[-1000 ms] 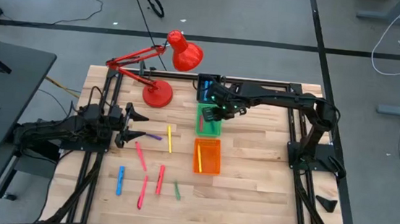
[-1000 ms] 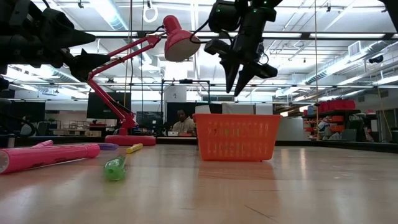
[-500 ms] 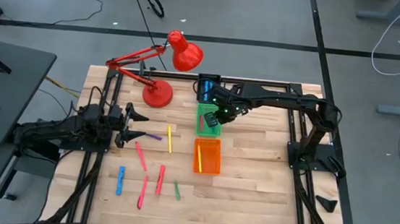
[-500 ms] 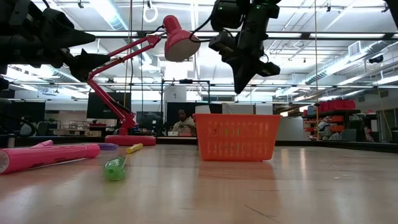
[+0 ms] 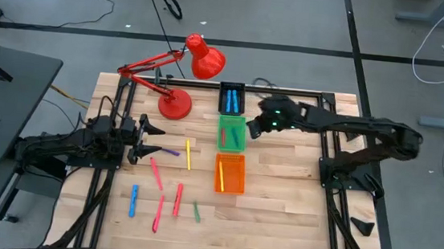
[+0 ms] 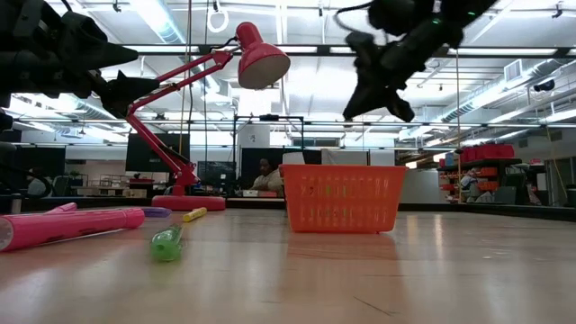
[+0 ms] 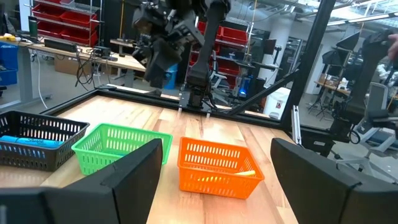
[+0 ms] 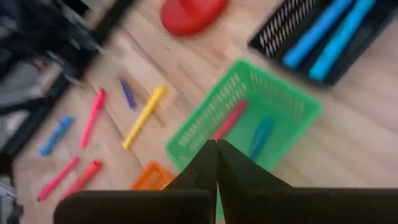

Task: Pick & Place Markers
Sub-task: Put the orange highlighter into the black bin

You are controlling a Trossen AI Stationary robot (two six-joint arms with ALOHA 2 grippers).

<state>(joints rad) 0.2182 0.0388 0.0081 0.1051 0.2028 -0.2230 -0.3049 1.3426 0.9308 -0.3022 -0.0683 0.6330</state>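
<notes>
Left gripper (image 5: 150,137) parked at the tabletop's (image 5: 279,210) nine o'clock edge, jaws spread wide, nothing between them.

Just beyond its tips, toward three o'clock: loose markers scattered flat on bare wood, all thin short sticks. Purple marker (image 5: 171,152) nearest the jaws, yellow marker (image 5: 188,155) just beside it, lying roughly twelve-to-six. Below these, toward six o'clock: a pink marker (image 5: 156,173) on a slant, a blue marker (image 5: 133,201), two more pink markers (image 5: 177,199) near each other, and a small green marker (image 5: 197,212). None touching a tray.

Red desk lamp (image 5: 177,103) at eleven o'clock, base on the wood, shade reaching toward centre.

Three trays in a column at centre, close together: black tray (image 5: 232,86) at twelve o'clock holding two blue markers (image 5: 230,101); green tray (image 5: 233,122) next, holding one pink and one blue-green marker (image 8: 260,137); orange tray (image 5: 229,188) nearest six o'clock, with a yellow marker (image 5: 221,175) along its nine o'clock wall.

Right gripper (image 5: 257,131) raised above the tabletop, just at the green tray's three o'clock side, jaws closed on nothing.

Wide bare wood from the trays toward three o'clock and along the whole six o'clock edge; black frame rails bounding both side edges.
</notes>
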